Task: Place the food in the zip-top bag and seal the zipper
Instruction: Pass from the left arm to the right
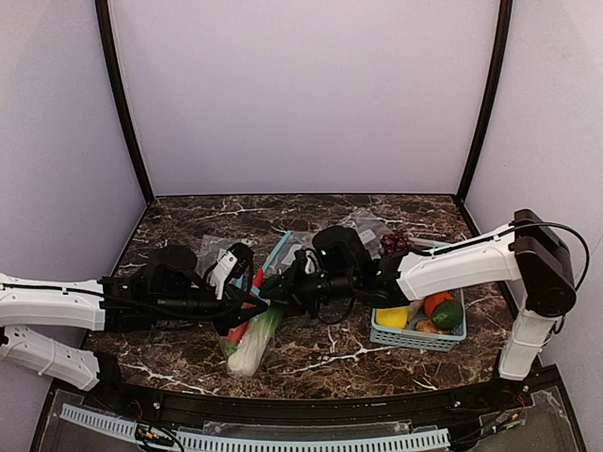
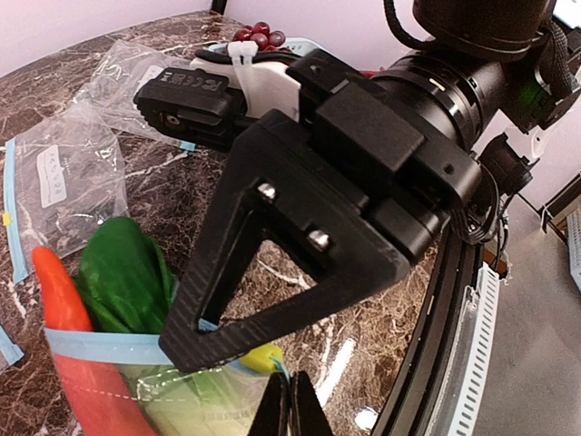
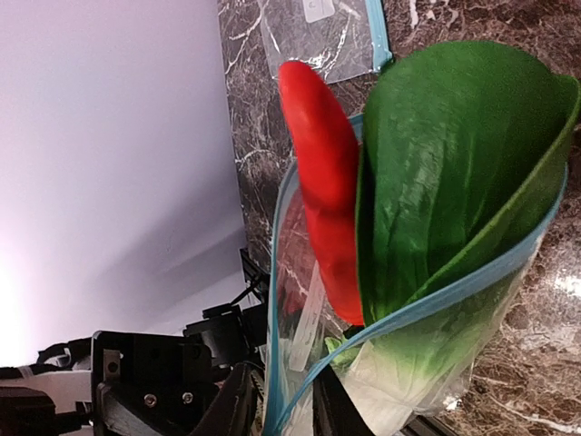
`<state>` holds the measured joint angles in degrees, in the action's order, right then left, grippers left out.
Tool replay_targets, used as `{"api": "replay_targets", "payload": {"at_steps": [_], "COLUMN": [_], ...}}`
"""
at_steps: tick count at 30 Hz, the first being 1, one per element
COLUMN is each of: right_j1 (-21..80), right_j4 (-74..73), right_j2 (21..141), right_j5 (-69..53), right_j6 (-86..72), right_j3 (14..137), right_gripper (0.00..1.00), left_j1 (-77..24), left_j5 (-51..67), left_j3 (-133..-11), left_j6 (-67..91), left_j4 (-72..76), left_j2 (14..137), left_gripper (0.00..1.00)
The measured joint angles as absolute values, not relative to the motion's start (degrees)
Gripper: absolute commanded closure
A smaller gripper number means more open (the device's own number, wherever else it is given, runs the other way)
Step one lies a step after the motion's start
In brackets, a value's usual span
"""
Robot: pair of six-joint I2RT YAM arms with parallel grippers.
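The zip-top bag (image 1: pixel 247 353) lies near the front edge, its mouth open. The red-orange vegetable (image 3: pixel 322 182) and the leafy one (image 3: pixel 454 182) stick out past the zipper (image 3: pixel 454 291). I see no cucumber. My left gripper (image 2: pixel 290 407) is shut on the bag's corner beside a yellow slider tab (image 2: pixel 259 357). My right gripper (image 3: pixel 283 409) faces it, jaws narrowly apart with both zipper strips running between them. One of its black fingers (image 2: pixel 272 300) rests on the strip (image 2: pixel 91 350) in the left wrist view. Both grippers meet over the bag in the top view (image 1: pixel 264 294).
A blue basket (image 1: pixel 452 339) at the right holds a lemon, an orange and a lime. Purple grapes (image 1: pixel 394 242) lie in the back of it. Smaller clear bags (image 1: pixel 221 250) (image 2: pixel 64 173) lie behind the zip-top bag. The table's front edge rail (image 1: pixel 283 405) is close.
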<state>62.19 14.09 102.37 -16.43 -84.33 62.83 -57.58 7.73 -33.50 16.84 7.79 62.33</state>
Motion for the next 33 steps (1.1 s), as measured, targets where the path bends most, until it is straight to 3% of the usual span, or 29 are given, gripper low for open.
{"api": "replay_targets", "payload": {"at_steps": [3, 5, 8, 9, 11, 15, 21, 27, 33], "right_j1": [62.22, 62.26, 62.37, 62.46, 62.52, 62.52, 62.41, 62.41, 62.41], "right_j4": [13.67, 13.23, 11.14, 10.02, 7.35, 3.88, 1.80, 3.14, 8.29], "right_j2": [102.63, 102.63, 102.61, 102.61, 102.52, 101.23, 97.65, 90.70, 84.79], "right_j5": [-16.43, -16.36, -15.35, -14.90, -13.63, -12.38, -13.28, -13.23, -15.33], "right_j6": [-83.46, -82.67, -79.44, -77.76, -73.03, -62.28, -44.88, -30.20, -22.52], "right_j3": [63.31, 63.53, 64.38, 64.86, 66.26, 68.51, 69.36, 63.40, 51.05], "right_gripper": [0.97, 1.00, 1.00, 1.00, 1.00, 1.00, 1.00, 1.00, 1.00], "left_j1": [-57.58, -57.58, -57.58, -57.58, -57.65, -57.60, -54.76, -47.00, -36.97], "left_j5": [9.30, 10.24, 11.03, 11.29, 11.22, 9.04, 6.15, 5.52, 12.21], "left_j3": [-33.50, -33.50, -33.58, -33.82, -34.89, -39.48, -48.53, -51.35, -46.70], "left_j6": [16.93, 16.97, 17.63, 18.41, 19.57, 22.31, 27.42, 30.74, 34.44], "left_j4": [7.64, 7.42, 7.46, 7.44, 6.52, 1.32, -8.84, -16.03, -15.46], "left_j2": [62.78, 63.11, 63.18, 63.16, 62.98, 61.28, 56.10, 53.08, 53.95], "left_gripper": [0.99, 0.92, 0.63, 0.49, 0.32, 0.14, 0.02, 0.01, 0.01]}}
